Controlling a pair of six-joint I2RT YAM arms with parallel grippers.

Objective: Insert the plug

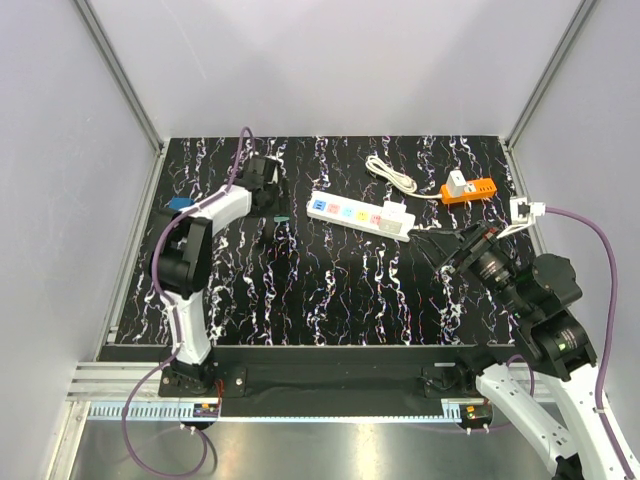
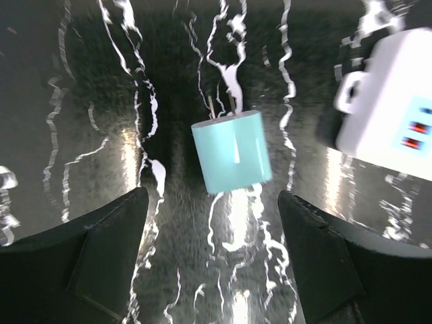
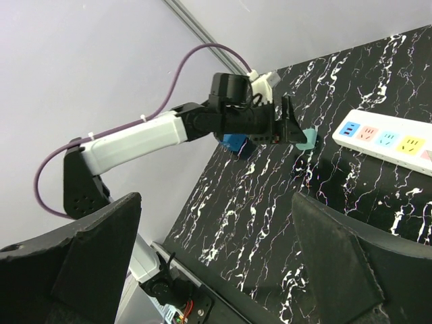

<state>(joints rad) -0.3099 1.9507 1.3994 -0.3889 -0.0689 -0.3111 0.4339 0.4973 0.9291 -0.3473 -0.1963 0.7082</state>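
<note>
A teal plug [image 2: 233, 160] lies on the black marbled table, its two prongs pointing away from the left wrist camera. It also shows in the top view [image 1: 282, 216] and the right wrist view [image 3: 308, 140]. My left gripper [image 2: 212, 223] [image 1: 272, 200] is open and empty, its fingers either side of the plug and a little short of it. The white power strip [image 1: 360, 215] with coloured sockets lies right of the plug; its end shows in the left wrist view [image 2: 391, 108]. My right gripper [image 1: 440, 240] [image 3: 216, 250] is open and empty, held above the table right of the strip.
A white coiled cable [image 1: 390, 172] and an orange and white adapter [image 1: 467, 188] lie at the back right. A blue object [image 1: 180, 204] sits at the left edge beside the left arm. Grey walls enclose the table.
</note>
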